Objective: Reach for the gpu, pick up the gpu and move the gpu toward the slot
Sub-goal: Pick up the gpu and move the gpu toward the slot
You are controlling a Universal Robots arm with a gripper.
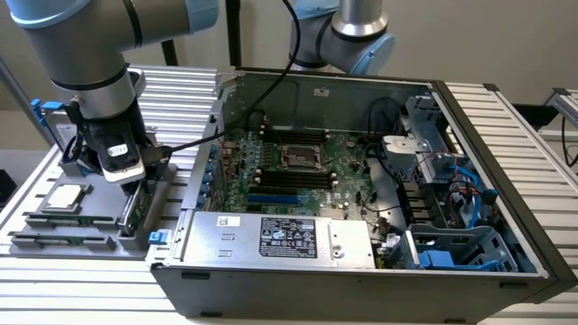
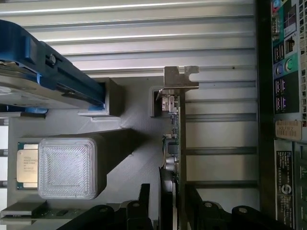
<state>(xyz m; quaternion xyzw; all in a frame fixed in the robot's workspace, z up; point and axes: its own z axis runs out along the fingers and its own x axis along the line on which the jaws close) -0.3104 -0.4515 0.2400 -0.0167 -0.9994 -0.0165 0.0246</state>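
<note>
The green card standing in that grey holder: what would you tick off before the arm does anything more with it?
1. gpu upright on its edge in the grey holder: ok.
2. Gripper lined up over the card's edge: ok.
3. Card lifted free of the holder: not ok, it sits in it.
4. Silver bracket apart from the hard drive: ok.
5. Computer case open, motherboard exposed: ok.
</note>
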